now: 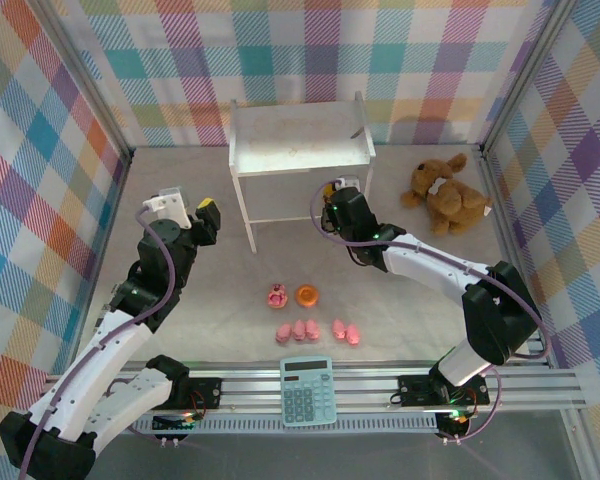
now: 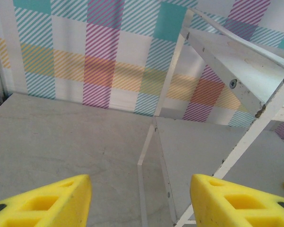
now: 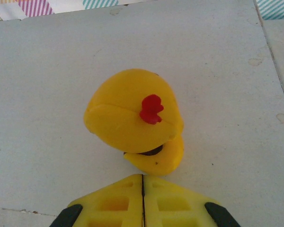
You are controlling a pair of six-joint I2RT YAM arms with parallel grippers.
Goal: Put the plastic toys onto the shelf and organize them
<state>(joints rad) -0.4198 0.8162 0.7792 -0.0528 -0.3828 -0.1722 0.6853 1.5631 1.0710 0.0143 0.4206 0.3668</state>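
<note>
The right pincer (image 3: 143,177) is seen at the bottom middle of the right wrist view, its 2 jaws pressed together with nothing between them. The yellow duck (image 3: 132,113) is lying just ahead of the tips on a pale flat surface; whether it is touched cannot be told. In the top view this pincer is found at the front of the lower board of the shelf (image 1: 300,135), in the upper middle. The left pincer (image 1: 208,212) is held left of the shelf, jaws standing apart and empty. On the table (image 1: 200,320), in the lower middle, a pink cupcake-like piece (image 1: 278,296) and an orange ring (image 1: 306,295) are placed side by side, with 5 pink pigs (image 1: 300,331) in a row below them.
</note>
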